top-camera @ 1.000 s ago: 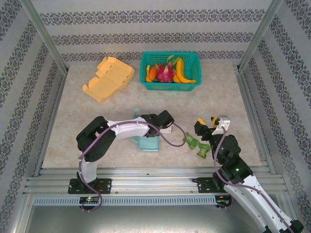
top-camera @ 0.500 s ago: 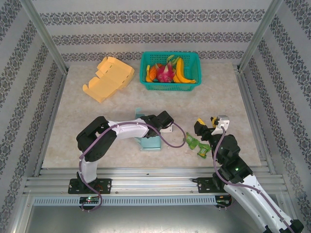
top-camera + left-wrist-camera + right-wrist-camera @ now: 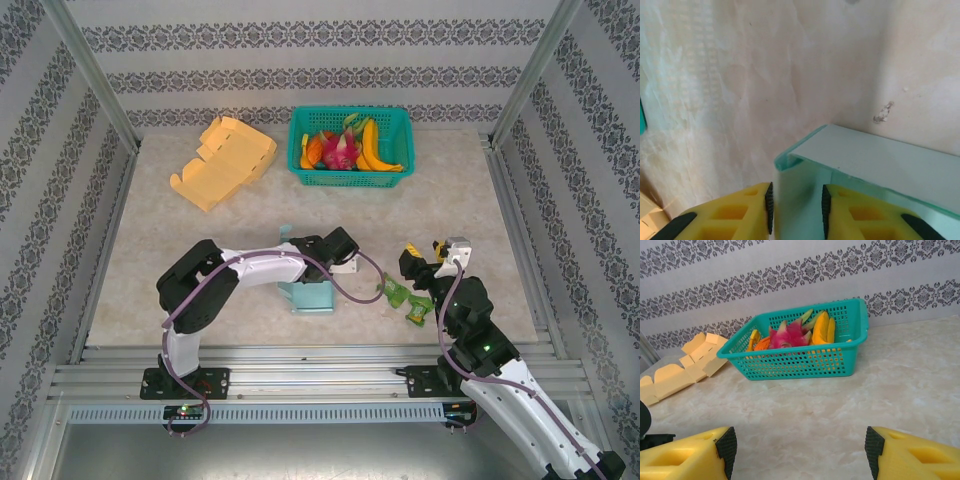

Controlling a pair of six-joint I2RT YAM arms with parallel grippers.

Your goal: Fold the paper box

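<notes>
Looking over the marbled table (image 3: 200,250), we find the biggest thing on it at the far edge: a teal basket (image 3: 350,178) of fruit, well apart from both arms. Just left of the basket lies a yellow paper box (image 3: 225,160), spread out and only partly shaped, with its flaps loose.

Nearer the arms, close to the middle of the table, stands the light teal paper box (image 3: 312,295). Its walls are upright, and we judge it the one being folded.

The left gripper (image 3: 796,205) reaches down over its corner, with one of its walls between the jaws. The black pads (image 3: 769,207) stand narrowly apart, and we cannot tell whether they press the paper or merely straddle it.

The right gripper (image 3: 800,450) hovers to the right, fingers spread wide on nothing, facing the basket. Small green packets (image 3: 405,298) lie on the table just beside it.

In our judgement the teal box is mostly formed. What remains appears to be closing or tucking its top flaps, and perhaps the yellow box, which looks untouched.
</notes>
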